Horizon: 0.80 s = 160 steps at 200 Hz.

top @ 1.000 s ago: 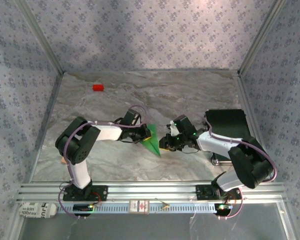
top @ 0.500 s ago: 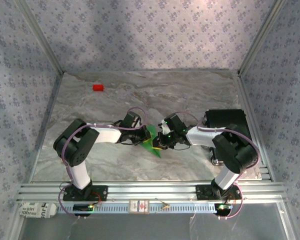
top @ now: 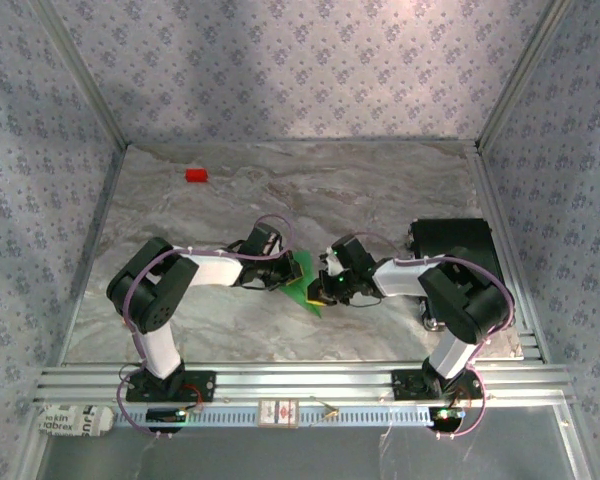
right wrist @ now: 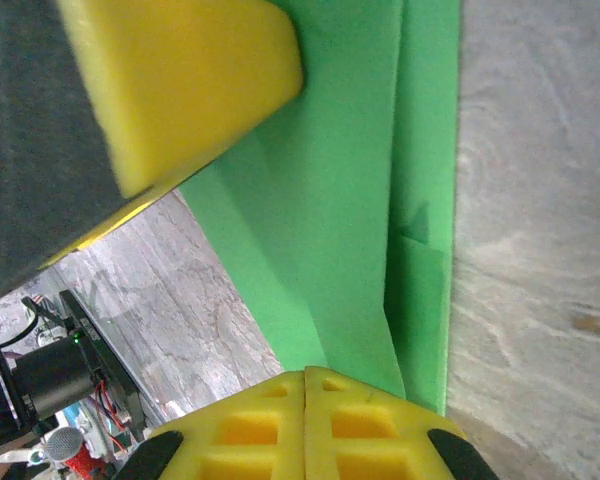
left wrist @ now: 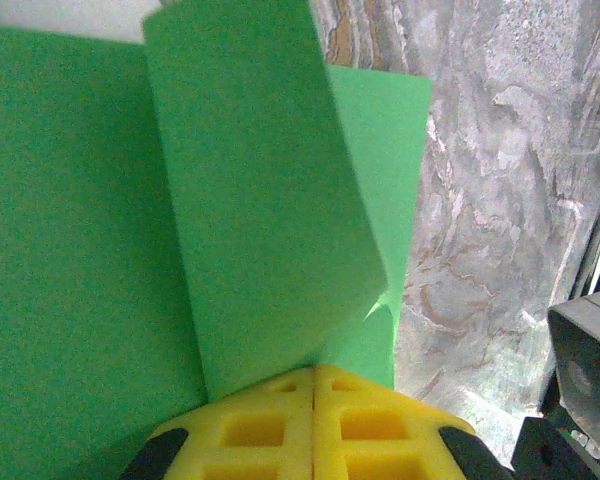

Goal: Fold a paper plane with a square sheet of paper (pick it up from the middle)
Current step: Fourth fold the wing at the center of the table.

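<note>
The square sheet of paper [top: 305,291] is bright green, folded into overlapping layers, and lies between the two arms at mid-table with a tip pointing to the near edge. My left gripper [top: 288,277] is shut on its left side. In the left wrist view the yellow fingers [left wrist: 270,420] meet on the paper [left wrist: 260,200], where one flap curls up. My right gripper [top: 320,288] is shut on the right side. Its yellow fingers [right wrist: 360,420] press on a fold of the paper [right wrist: 350,200], and the left gripper's yellow finger [right wrist: 180,80] sits close above.
A small red block [top: 196,175] lies at the far left of the marble table [top: 380,190]. A black box [top: 455,243] stands at the right, behind the right arm. Patterned walls close in the back and both sides.
The right arm swung left from beside the paper up to it, and its jaws closed and pressed on the paper's right side. The left gripper kept its hold and shifted only slightly.
</note>
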### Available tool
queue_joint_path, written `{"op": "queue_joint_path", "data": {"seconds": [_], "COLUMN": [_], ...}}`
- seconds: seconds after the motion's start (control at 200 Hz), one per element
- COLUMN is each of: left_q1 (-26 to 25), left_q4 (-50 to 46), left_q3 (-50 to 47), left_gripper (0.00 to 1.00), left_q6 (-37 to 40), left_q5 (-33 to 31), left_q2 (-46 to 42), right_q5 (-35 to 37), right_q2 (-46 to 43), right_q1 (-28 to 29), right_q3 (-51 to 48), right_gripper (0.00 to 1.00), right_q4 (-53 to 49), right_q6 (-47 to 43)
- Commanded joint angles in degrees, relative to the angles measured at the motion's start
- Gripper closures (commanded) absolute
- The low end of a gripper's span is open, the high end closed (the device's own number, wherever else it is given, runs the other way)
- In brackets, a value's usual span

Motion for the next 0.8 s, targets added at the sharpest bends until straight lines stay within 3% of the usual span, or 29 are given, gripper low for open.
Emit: {"op": "queue_joint_path", "data": {"seconds": [0.0,0.425,0.795], "left_q1": [-0.44,-0.48,-0.26], "left_q4": [-5.55,-6.01,-7.27], "left_q3": [-1.33,-1.44,-1.57], "left_gripper": [0.93,0.93,0.94], "left_q6": [-0.06,-0.06,-0.03], "left_q5": [-1.86,-2.39,-3.26], "left_q2": [0.64,0.64,1.23], "right_q5": [-1.06,-0.35,2.14], "right_q2": [0.72,-0.41,-3.56], "right_q1": [0.26,0.53,1.22], "right_q3": [-1.42,-5.75,-8.29], "right_gripper": [0.93,0.94,0.95], "right_q4": [1.72,3.38,-2.76], "right_q6": [1.68,2.97,0.25]}}
